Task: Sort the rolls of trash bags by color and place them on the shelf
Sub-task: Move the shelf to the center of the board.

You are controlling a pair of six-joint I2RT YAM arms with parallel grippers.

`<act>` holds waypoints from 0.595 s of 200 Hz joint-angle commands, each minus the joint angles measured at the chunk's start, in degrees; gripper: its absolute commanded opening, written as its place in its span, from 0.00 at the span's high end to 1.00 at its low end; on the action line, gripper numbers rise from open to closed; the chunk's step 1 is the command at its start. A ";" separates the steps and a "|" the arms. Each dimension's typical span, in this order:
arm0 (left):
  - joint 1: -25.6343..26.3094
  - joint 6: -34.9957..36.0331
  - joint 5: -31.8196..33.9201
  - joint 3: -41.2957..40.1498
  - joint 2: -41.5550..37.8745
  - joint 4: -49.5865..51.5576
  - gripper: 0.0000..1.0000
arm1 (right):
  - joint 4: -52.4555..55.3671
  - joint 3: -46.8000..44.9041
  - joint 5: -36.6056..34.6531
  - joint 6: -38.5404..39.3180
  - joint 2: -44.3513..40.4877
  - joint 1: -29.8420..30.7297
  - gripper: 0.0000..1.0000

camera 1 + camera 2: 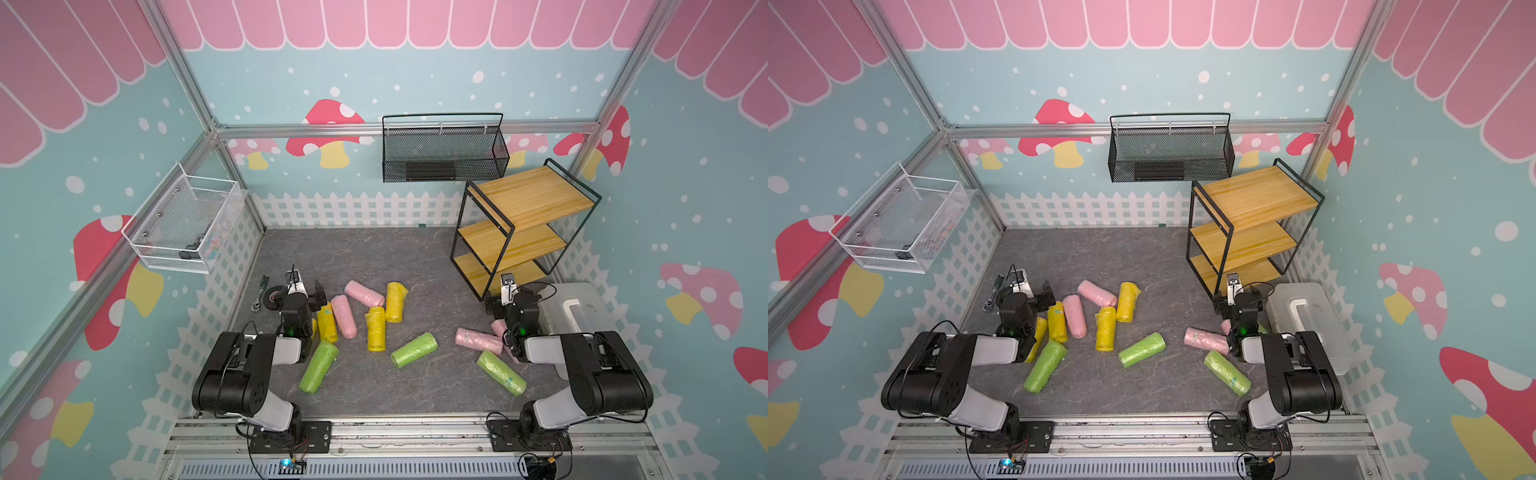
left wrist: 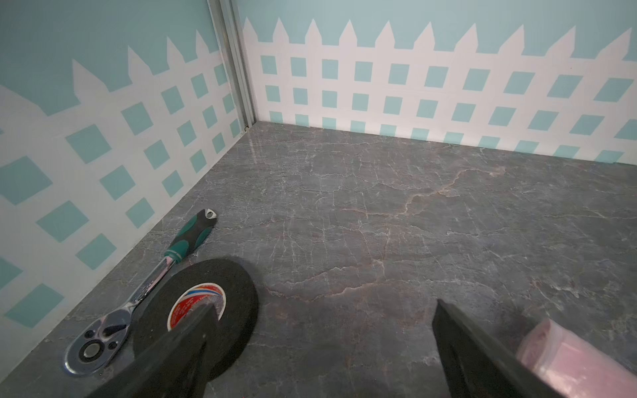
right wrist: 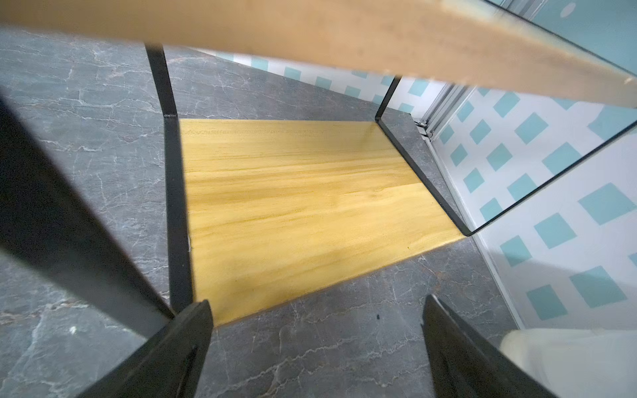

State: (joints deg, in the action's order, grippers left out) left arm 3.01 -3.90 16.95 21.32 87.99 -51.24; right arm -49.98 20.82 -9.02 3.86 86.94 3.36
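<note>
Left wrist view — my left gripper gapes empty; black tape roll sits close — swinging to the pink roll could knock it.

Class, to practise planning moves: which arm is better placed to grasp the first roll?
Left. The left gripper, open, hangs beside a pink roll; the right gripper faces the shelf, its nearest rolls behind it.
</note>
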 commanded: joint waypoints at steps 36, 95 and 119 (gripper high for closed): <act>-0.98 -0.74 -1.91 0.75 -0.45 0.71 0.01 | -0.17 0.71 2.51 -0.14 -0.08 0.25 0.01; -1.34 -0.93 -2.54 0.65 -0.53 0.62 0.01 | 0.45 1.05 3.30 -0.65 0.07 -0.45 0.01; -1.39 -0.99 -2.58 0.65 -0.45 0.55 0.01 | 0.58 1.15 3.49 -0.68 0.06 -0.47 0.01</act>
State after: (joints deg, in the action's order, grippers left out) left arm 1.93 -4.34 15.29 21.32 87.99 -51.16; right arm -49.60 20.82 -7.94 3.81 86.94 2.90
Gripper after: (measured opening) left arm 0.994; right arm 0.985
